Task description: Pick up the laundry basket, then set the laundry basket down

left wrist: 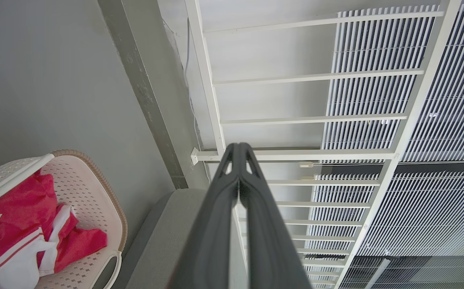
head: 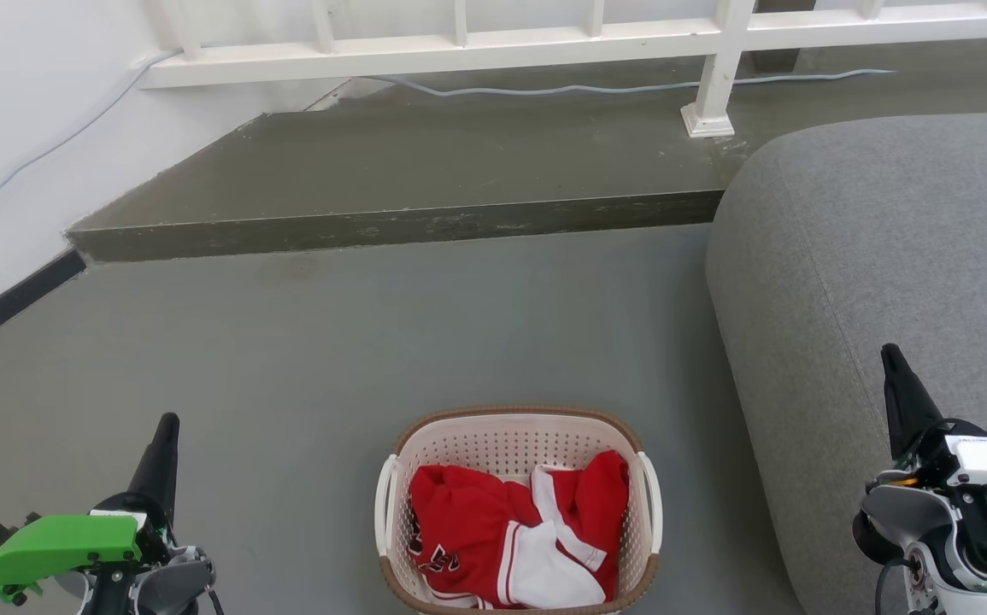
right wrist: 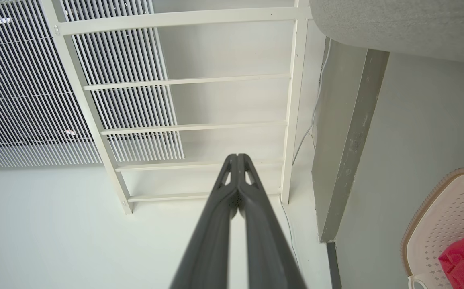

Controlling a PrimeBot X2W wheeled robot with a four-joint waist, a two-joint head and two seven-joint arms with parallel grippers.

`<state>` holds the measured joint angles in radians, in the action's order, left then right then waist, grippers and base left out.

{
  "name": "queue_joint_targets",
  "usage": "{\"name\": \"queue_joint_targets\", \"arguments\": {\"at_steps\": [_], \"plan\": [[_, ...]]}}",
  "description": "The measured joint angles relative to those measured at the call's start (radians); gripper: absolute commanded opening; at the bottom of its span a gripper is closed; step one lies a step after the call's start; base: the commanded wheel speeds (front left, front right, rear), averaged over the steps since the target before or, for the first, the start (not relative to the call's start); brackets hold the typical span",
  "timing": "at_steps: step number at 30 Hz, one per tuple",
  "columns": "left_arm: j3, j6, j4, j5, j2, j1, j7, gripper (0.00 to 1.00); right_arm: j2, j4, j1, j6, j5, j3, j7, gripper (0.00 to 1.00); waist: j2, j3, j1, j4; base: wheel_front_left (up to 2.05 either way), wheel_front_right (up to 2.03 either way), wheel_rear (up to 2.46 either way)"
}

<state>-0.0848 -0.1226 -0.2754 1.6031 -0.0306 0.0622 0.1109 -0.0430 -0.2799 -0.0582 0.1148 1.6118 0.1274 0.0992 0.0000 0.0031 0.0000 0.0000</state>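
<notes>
Laundry basket [head: 514,444]: upright on the grey floor [head: 331,359], near centre, holding red and white clothing [head: 493,530], perhaps a jersey.
Left jaws: pressed together, near left, well apart from the basket.
Right jaws: pressed together, near right, before the grey sofa [head: 886,256], well apart from the basket.
The basket lies between both, touched by neither.

Cream-white perforated plastic laundry basket [head: 510,444], brown woven-look rim, near centre. Red jersey cloth with white stripes [head: 467,530] inside. Grey textured fabric sofa [head: 886,239], right. White slatted railing [head: 459,53], far. Grey-green floor [head: 373,342].
</notes>
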Motion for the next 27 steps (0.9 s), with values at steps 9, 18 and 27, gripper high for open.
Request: {"name": "queue_joint_targets", "arguments": {"at_steps": [9, 18, 27], "plan": [[0.0, 0.0, 0.0, 0.0, 0.0, 0.0, 0.0, 0.0, 0.0, 0.0, 0.0, 0.0, 0.0, 0.0, 0.0, 0.0, 0.0, 0.0, 0.0, 0.0, 0.0, 0.0, 0.0], [0.005, 0.001, -0.04, 0.0, 0.019, -0.032, -0.002, 1.0, 0.021, -0.04, 0.041, -0.002, 0.0, -0.005, -0.002, 1.0, 0.0, 0.0, 0.0, 0.0, 0.0, 0.0, 0.0], [0.021, 0.001, -0.03, -0.008, 0.019, -0.032, -0.018, 1.0, 0.02, -0.017, 0.041, -0.002, -0.014, -0.02, -0.012, 1.0, 0.0, 0.002, 0.0, 0.001, 0.0, 0.0, 0.0]]}}
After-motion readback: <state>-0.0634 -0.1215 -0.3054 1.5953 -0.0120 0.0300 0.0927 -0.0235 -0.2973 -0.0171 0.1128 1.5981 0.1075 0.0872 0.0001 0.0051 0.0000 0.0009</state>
